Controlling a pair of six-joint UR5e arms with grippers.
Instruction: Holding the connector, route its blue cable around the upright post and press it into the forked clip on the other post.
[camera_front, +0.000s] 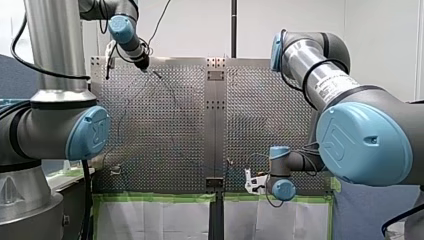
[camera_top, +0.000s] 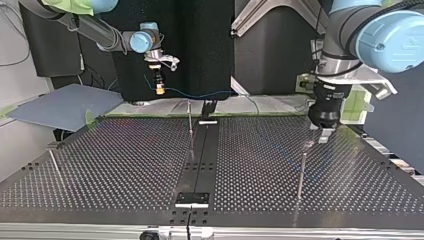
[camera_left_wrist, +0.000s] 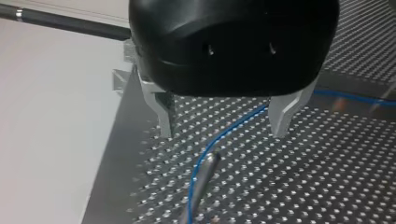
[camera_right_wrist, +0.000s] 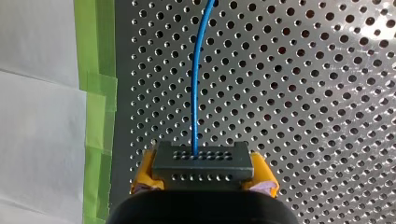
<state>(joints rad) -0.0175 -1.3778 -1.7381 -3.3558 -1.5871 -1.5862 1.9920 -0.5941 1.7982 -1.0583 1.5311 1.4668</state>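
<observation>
Table (camera_front: 165, 125): perforated, plain strip (camera_front: 215, 125) down the middle.
Tape (camera_right_wrist: 95, 46): green, along the table's edge.
Paper (camera_right_wrist: 37, 140): white, beside the tape.

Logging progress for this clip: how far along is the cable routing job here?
Done: the connector is clamped in my right tool. In hand: the blue cable runs across the table and passes under my open left tool, beside a post. Left: no view shows it wrapped around that post or pressed into a forked clip.
</observation>
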